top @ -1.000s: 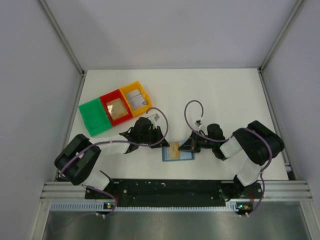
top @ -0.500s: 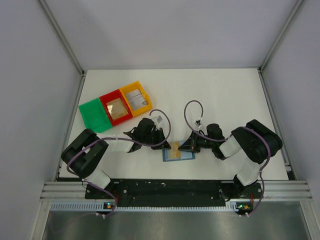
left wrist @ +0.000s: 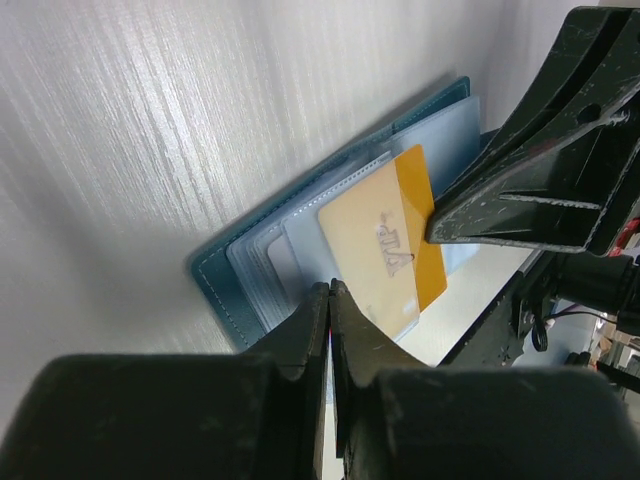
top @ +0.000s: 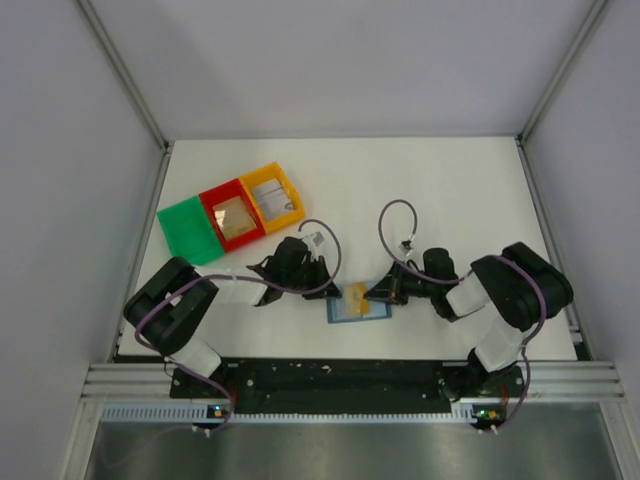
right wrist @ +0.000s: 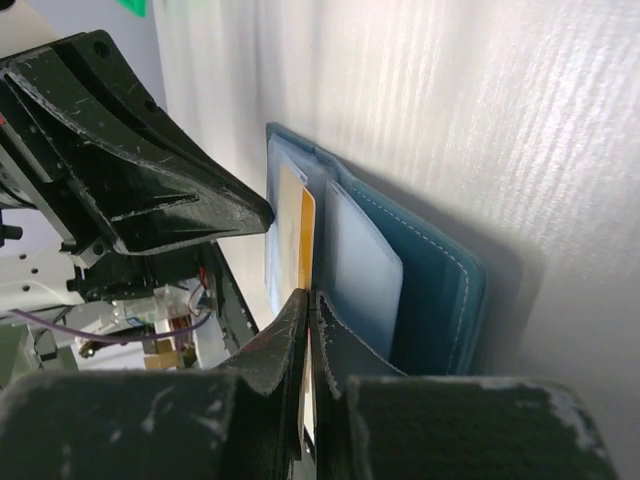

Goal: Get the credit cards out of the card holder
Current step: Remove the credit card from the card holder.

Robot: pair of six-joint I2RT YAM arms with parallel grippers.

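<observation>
At the far left of the white table (top: pixel 450 190) three plastic trays stand touching in a slanted row. The green tray (top: pixel 185 235) comes first. Next is the red tray (top: pixel 210 200), with a tan card (top: pixel 236 216) lying in it. Last is the yellow tray (top: pixel 293 210), with a pale grey card (top: pixel 271 198). Any print on those two cards is too small to read.

Right of the trays, the left gripper (left wrist: pixel 330 300) reaches toward the table's near middle. Its jaws are drawn together to a thin slit, with the tips at the left edge of the card holder (left wrist: pixel 235 275). Whether they pinch that edge or only press on it cannot be told.

The card holder lies open and flat near the table's front edge, between the two grippers. It has a teal-blue cover with pale stitching and layered grey-blue pockets inside.

A yellow-orange card (left wrist: pixel 375 245) sticks partway out of a pocket, tilted up off the holder. Silver letters on its face seem to read "VIP", and the smaller marks below them are illegible.

The right gripper (right wrist: pixel 310 300) comes in from the right, its fingers clamped tight on that card's right edge. The right wrist view shows the card's thin orange edge running between them.
</observation>
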